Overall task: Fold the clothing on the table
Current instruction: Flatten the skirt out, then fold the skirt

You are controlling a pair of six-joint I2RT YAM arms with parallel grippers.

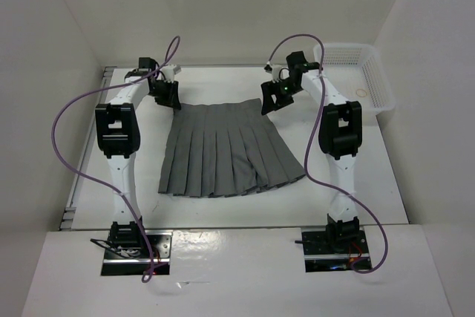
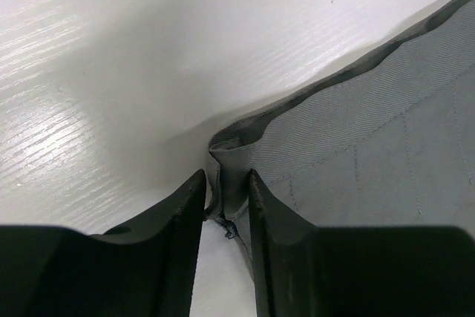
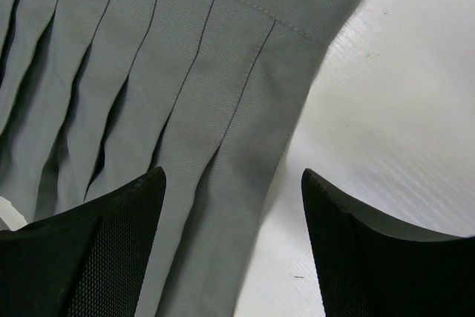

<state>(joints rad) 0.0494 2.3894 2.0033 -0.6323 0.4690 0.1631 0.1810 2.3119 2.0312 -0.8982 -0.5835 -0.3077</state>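
Grey pleated skirt (image 1: 226, 150) lies flat on the white desk (image 1: 223, 209), left of the mesh basket (image 1: 380, 83), which holds one small round thing (image 1: 361, 93). The left claw (image 2: 225, 183) pinches the skirt's waistband corner; the right claw (image 3: 232, 176) stands open above the opposite corner.

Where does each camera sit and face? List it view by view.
Top external: above and behind the robot, looking down on table, skirt and basket; both arms show.
Left wrist: on the left arm, looking along the left tool at the waistband corner it pinches.
Right wrist: on the right arm, looking down; open right tool straddles the skirt's edge.
Shared: all views show skirt and table.
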